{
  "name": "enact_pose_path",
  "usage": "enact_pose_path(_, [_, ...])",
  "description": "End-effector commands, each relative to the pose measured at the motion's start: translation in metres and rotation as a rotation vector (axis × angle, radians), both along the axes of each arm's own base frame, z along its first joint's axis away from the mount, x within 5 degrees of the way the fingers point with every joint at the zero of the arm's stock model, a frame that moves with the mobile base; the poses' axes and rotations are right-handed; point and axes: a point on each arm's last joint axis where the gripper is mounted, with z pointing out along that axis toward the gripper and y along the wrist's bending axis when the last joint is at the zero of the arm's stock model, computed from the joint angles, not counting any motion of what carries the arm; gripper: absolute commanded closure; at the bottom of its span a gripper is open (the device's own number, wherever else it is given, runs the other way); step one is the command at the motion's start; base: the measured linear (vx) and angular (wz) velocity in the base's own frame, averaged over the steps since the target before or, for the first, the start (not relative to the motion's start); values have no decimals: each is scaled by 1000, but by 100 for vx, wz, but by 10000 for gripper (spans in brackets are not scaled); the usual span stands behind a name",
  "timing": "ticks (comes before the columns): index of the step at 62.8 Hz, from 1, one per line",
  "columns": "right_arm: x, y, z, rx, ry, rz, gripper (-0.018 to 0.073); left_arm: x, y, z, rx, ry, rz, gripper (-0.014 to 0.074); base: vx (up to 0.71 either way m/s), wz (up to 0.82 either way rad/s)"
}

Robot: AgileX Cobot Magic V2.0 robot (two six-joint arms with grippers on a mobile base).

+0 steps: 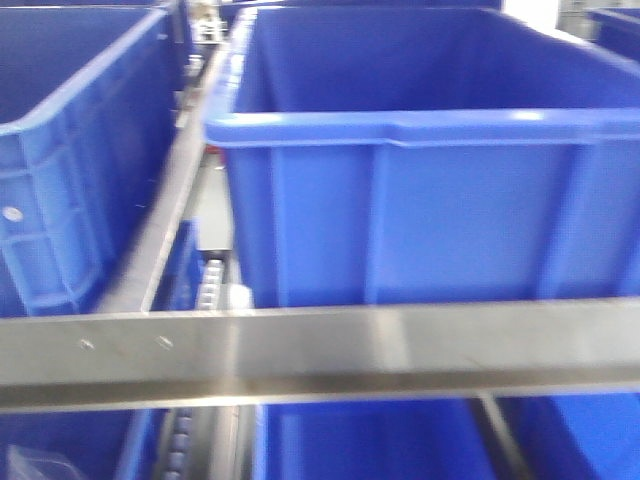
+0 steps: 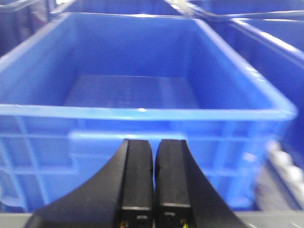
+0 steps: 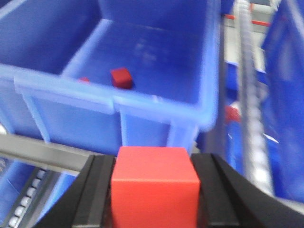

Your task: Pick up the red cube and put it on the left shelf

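In the right wrist view the red cube (image 3: 154,187) sits squeezed between my right gripper's (image 3: 154,164) two black fingers, just in front of a dark-blue crate (image 3: 199,111). A second red cube (image 3: 121,77) lies on that crate's floor, with a sliver of red to its left by the near wall. My left gripper (image 2: 153,145) is shut with nothing in it, facing an empty dark-blue crate (image 2: 142,114). The left shelf shows in the front view as a steel rail (image 1: 320,350) carrying blue crates (image 1: 430,170); neither gripper appears there.
Another blue crate (image 1: 70,150) stands to the left, with a steel divider (image 1: 165,210) and roller track between them. More crates (image 1: 360,440) sit on the tier below. In the right wrist view a roller track (image 3: 249,95) runs along the crate's right, beside a further crate (image 3: 289,71).
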Motion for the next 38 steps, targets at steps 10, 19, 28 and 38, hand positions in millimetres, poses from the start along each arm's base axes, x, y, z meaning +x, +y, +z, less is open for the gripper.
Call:
enact_pose_path(10, [1, 1, 14, -6, -95, 16, 449, 0, 1, 1, -15, -78, 10, 495, 19, 19])
enact_pose_path(19, [1, 1, 14, -6, -95, 16, 449, 0, 1, 1, -15, -78, 10, 495, 13, 9])
enact_pose_path(28, [1, 1, 14, -6, -95, 16, 449, 0, 1, 1, -15, -78, 10, 495, 8, 19])
enact_pose_path(38, [1, 1, 14, -6, -95, 16, 449, 0, 1, 1, -15, -78, 10, 495, 7, 12])
